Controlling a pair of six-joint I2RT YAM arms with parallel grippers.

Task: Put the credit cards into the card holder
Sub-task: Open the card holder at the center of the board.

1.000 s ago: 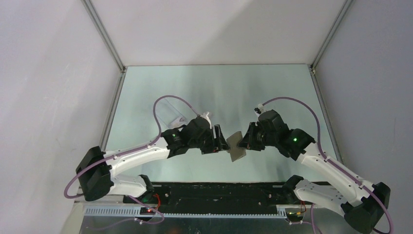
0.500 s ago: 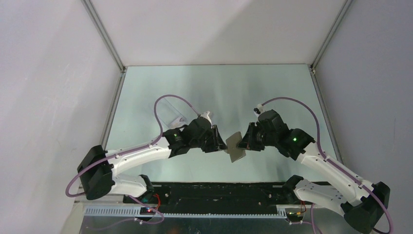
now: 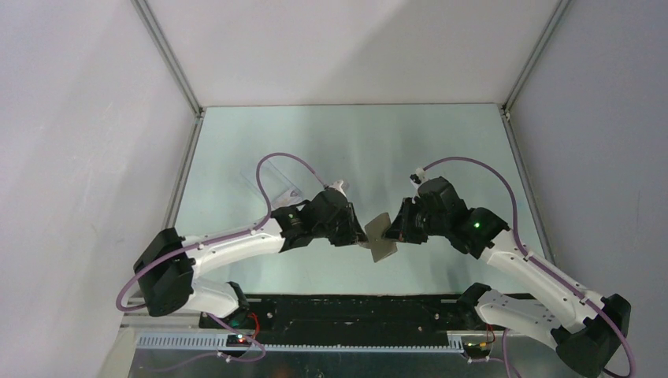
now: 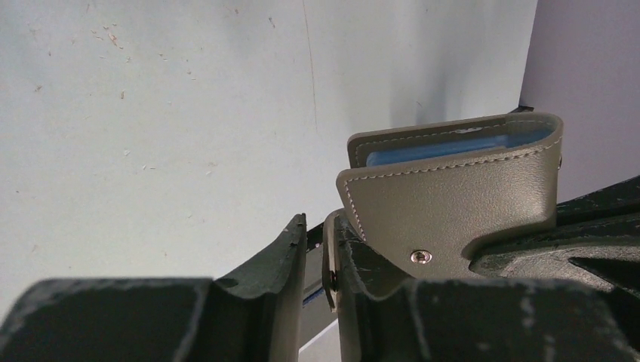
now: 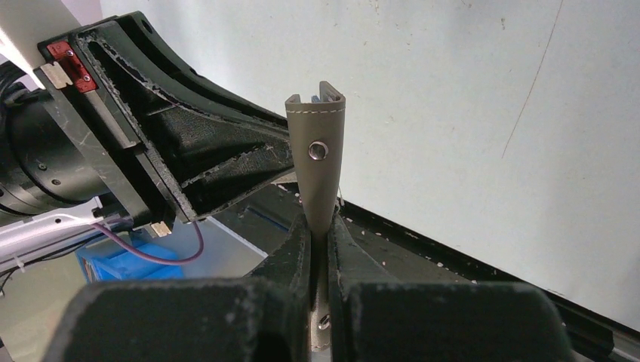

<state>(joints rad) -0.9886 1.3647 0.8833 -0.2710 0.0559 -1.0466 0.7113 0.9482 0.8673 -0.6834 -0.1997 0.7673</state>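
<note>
Right claw [image 5: 318, 224] clenches the card holder [image 5: 317, 128], blue lining [image 4: 453, 148] showing; left claw [image 4: 317, 230] flanks its tab [image 4: 329, 260], grip unclear.

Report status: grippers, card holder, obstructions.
Right gripper shut on card holder, held aloft. Left gripper narrowly open around its snap tab. No credit cards in view.

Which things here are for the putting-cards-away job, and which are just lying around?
For the job:
- card holder, pinched in the right gripper
- left gripper, fingers on either side of the holder's flap
- credit cards: none clearly in view

Just lying about:
- clear plastic box, on the table beyond the left arm
</note>
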